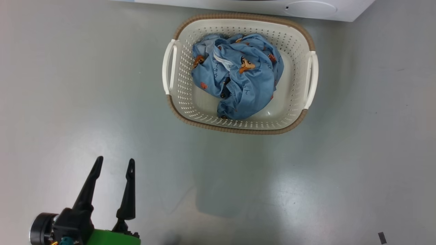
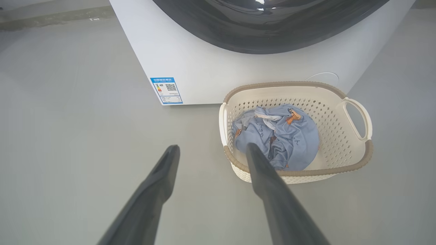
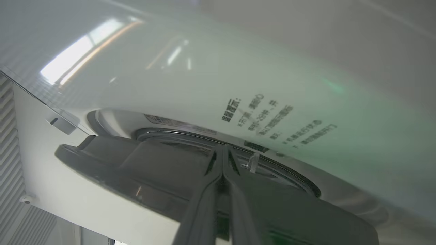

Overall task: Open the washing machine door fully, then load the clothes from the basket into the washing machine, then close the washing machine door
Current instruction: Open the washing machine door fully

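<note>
The cream basket (image 1: 238, 16) stands on the floor in front of the white washing machine (image 1: 306, 8), with the light blue clothes (image 1: 238, 75) bundled inside it. My left gripper (image 1: 115, 160) hovers open and empty over the floor, short of the basket and to its left. In the left wrist view the left gripper (image 2: 213, 146) points toward the basket (image 2: 282, 84), the clothes (image 2: 293, 139) and the lower arc of the glossy black washing machine door (image 2: 269, 27). My right gripper (image 3: 223, 147) is shut, tips at the door's dark grey rim (image 3: 153, 170) against the machine's white front (image 3: 204, 68).
Bare grey floor surrounds the basket on the left, right and near sides. A blue energy label (image 2: 167, 90) sits low on the machine's front corner. A small dark scrap (image 1: 382, 237) lies on the floor at the lower right.
</note>
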`<state>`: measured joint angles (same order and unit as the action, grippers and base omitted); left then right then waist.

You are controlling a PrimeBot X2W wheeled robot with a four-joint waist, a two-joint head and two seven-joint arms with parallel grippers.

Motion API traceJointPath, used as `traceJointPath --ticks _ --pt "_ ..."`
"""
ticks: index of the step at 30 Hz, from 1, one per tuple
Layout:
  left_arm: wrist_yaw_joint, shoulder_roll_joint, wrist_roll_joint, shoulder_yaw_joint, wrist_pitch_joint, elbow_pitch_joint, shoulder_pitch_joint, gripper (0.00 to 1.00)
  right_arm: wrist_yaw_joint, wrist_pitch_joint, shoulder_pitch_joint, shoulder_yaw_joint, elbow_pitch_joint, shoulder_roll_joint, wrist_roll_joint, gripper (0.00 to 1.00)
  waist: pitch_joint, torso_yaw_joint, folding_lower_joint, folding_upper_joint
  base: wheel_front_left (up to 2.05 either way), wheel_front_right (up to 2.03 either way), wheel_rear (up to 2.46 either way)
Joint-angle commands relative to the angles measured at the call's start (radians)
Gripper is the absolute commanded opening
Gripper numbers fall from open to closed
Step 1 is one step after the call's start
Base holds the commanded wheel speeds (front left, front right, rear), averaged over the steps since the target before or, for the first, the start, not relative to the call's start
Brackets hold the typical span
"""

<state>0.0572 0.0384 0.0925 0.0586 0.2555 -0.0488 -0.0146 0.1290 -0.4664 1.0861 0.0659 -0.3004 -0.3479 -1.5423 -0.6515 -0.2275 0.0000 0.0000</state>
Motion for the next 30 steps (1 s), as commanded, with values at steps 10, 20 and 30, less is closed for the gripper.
traceJointPath --ticks 10,20,30 --pt "-0.009 0.012 0.02 -0.008 0.006 0.017 0.04 1.0 0.002 -0.014 0.062 -0.044 0.014 -0.016 0.005 0.0 -0.017 -0.021 0.0 0.0 0.0 0.0 0.0" --pt "-0.013 0.012 0.021 0.002 0.006 0.038 0.045 1.0 0.002 -0.043 0.098 -0.071 -0.006 -0.021 -0.016 0.0 -0.018 -0.024 0.0 0.0 0.0 0.0 0.0" --pt "-0.025 0.012 0.026 -0.004 0.006 0.057 0.049 1.0 0.002 -0.11 0.108 -0.108 -0.002 -0.005 -0.041 0.0 -0.023 -0.012 0.0 0.0 0.0 0.0 0.0"
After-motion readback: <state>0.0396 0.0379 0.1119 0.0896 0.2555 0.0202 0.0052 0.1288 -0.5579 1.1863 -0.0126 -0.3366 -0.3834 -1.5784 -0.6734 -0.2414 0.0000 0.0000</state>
